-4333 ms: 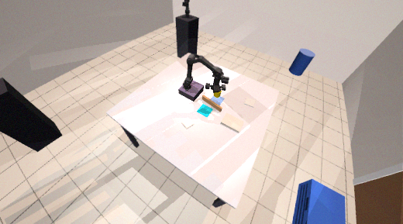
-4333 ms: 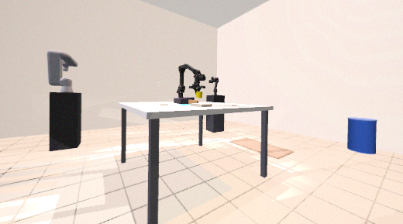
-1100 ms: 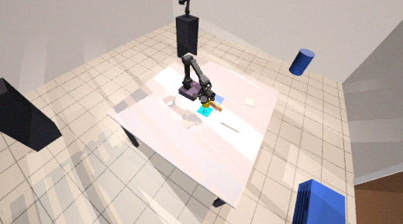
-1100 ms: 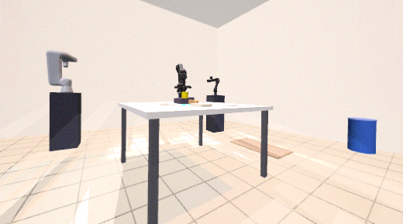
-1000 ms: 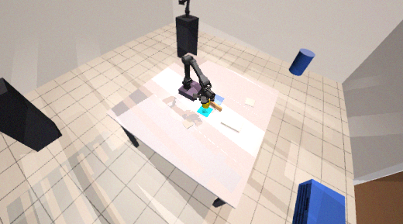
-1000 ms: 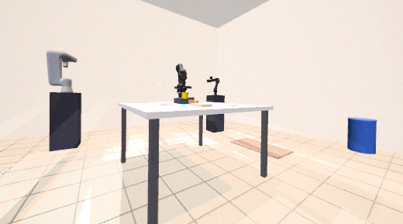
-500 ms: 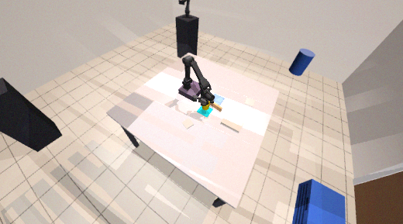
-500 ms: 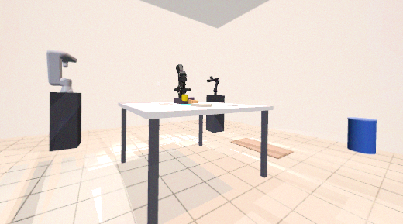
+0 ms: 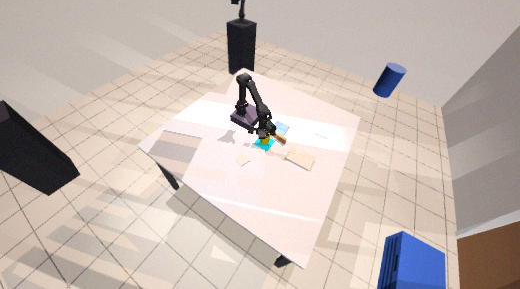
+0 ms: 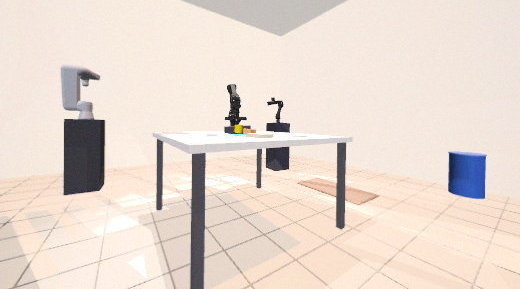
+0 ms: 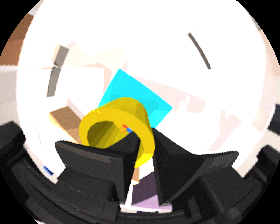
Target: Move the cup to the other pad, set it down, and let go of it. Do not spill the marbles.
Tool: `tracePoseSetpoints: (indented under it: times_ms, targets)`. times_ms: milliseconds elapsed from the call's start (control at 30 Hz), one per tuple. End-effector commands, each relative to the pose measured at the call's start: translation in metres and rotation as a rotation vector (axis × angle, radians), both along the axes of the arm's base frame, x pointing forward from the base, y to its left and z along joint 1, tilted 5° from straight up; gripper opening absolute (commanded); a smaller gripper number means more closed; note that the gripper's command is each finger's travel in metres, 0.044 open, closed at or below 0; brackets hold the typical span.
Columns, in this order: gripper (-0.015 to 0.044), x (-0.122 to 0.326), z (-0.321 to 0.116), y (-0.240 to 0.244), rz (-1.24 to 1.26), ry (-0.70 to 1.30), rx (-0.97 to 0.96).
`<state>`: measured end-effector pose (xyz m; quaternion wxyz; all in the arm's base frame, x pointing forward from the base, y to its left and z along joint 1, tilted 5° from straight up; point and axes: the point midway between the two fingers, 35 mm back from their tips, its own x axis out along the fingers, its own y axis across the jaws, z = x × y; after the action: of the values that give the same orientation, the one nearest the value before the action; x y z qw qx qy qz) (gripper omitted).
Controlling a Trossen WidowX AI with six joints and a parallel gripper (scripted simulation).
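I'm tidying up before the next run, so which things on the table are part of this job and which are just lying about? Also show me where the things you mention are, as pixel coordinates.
Part of the job:
- yellow cup (image 9: pixel 265 139) (image 10: pixel 239 129) (image 11: pixel 145 119), held by the gripper (image 9: pixel 268 134) (image 11: pixel 145 129)
- cyan pad (image 9: pixel 263 146) (image 11: pixel 122 86)
- blue pad (image 9: pixel 281 128), probably the other pad

Just lying about:
- wooden block (image 9: pixel 281 138) (image 11: pixel 66 121)
- flat tan board (image 9: pixel 300 158)
- small beige square (image 9: pixel 242 159)

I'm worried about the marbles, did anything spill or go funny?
I can't see any spilled marbles. The yellow cup is in the pincer, and nothing looks broken.
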<state>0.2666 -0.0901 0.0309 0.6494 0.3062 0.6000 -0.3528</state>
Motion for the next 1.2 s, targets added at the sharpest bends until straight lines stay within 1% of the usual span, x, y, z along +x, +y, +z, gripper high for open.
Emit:
tracePoseSetpoints:
  times_ms: [0,533,700,733,1167]
  targets:
    - [0.0000,-0.001,-0.008,-0.001,0.003,0.001,-0.001]
    - [0.0000,-0.001,-0.007,-0.001,0.000,0.002,0.000]
    - [0.0131,-0.001,-0.007,-0.001,0.000,0.002,0.000]
    - [0.0147,-0.001,-0.007,-0.001,0.000,0.002,0.000]
    - [0.0147,0.000,0.000,0.000,0.000,0.002,0.000]
